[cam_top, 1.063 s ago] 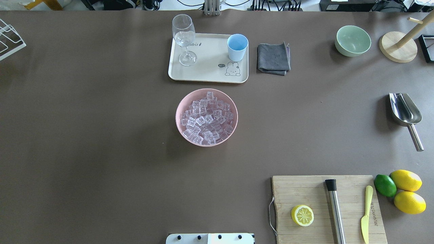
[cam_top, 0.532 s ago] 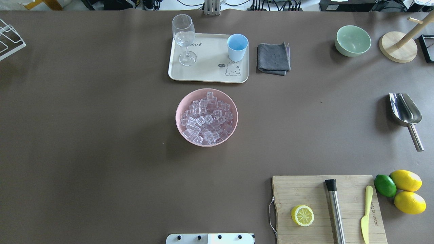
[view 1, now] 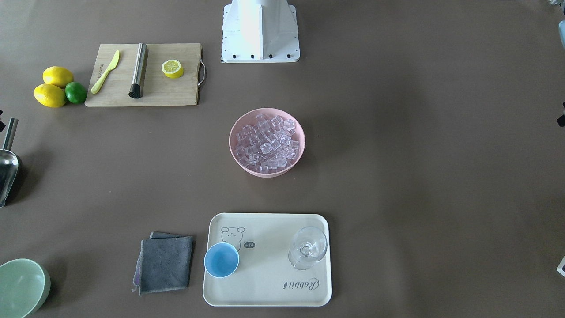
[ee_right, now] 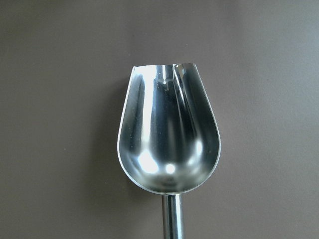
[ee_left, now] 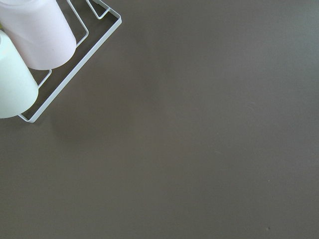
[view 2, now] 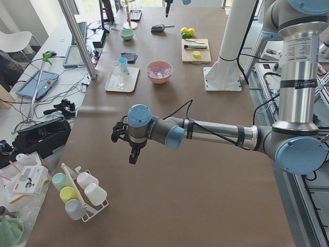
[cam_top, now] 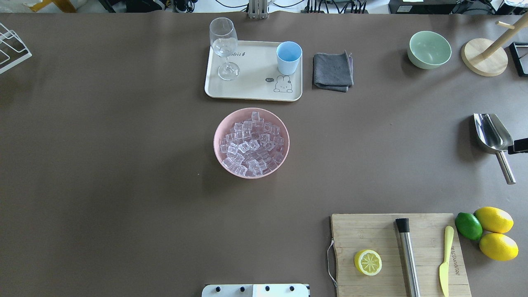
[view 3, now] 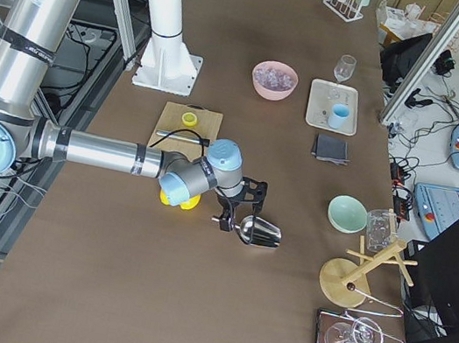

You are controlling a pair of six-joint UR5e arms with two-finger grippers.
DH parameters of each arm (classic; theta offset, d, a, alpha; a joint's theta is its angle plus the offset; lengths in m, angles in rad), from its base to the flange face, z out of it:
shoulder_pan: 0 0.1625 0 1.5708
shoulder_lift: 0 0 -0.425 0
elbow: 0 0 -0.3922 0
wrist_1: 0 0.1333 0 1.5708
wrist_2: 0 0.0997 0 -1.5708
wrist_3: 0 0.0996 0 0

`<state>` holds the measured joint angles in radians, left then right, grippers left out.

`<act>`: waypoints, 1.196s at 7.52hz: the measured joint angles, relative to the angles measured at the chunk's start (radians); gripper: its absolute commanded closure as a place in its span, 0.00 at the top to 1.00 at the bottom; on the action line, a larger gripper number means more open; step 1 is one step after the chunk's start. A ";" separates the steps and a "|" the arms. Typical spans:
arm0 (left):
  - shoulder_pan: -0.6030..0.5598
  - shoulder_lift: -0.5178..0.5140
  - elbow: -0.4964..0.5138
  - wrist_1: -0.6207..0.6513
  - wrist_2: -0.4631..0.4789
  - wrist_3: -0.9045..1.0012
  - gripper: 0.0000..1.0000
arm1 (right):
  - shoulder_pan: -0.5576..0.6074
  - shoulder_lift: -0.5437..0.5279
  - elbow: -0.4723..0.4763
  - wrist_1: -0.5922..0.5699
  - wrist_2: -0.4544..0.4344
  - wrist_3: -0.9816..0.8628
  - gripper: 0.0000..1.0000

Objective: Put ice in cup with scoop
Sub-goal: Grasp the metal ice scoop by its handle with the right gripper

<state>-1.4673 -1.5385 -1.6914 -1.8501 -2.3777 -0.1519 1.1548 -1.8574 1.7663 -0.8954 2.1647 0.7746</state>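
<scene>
The ice (cam_top: 251, 144) fills a pink bowl (cam_top: 215, 142) at mid-table. The light-blue cup (cam_top: 288, 55) stands upright on the cream tray (cam_top: 251, 84), beyond the bowl. The steel scoop (cam_top: 493, 134) lies on the table at the far right, handle toward the robot. It fills the right wrist view (ee_right: 169, 139), bowl up and empty. My right gripper (view 3: 236, 208) hovers over the scoop's handle end; only a black tip shows in the overhead view (cam_top: 520, 146), and it is open. My left gripper (view 2: 131, 153) hangs over the table's far left end; it is open.
A wine glass (cam_top: 224, 45) shares the tray. A grey cloth (cam_top: 332, 71), a pale-green bowl (cam_top: 429, 49) and a wooden stand (cam_top: 484, 57) sit at the back right. A cutting board (cam_top: 396, 255) holds a lemon half, steel cylinder and knife. A cup rack (ee_left: 75, 64) lies below the left wrist.
A black part of my right gripper has come into the overhead view at the right edge, beside the scoop's handle. Nothing on the table has moved.
</scene>
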 measured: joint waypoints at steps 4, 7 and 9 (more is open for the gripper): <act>0.001 -0.001 0.002 0.000 -0.001 0.000 0.99 | -0.113 -0.011 -0.129 0.217 -0.082 0.106 0.77; 0.042 -0.003 -0.034 -0.003 -0.002 0.003 0.99 | -0.152 -0.009 -0.141 0.226 -0.100 0.124 0.44; 0.172 -0.047 -0.082 -0.003 0.004 0.007 0.99 | -0.171 -0.006 -0.141 0.227 -0.114 0.155 0.00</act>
<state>-1.2956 -1.5854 -1.7730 -1.8536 -2.3735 -0.1452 0.9838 -1.8638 1.6258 -0.6688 2.0511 0.9300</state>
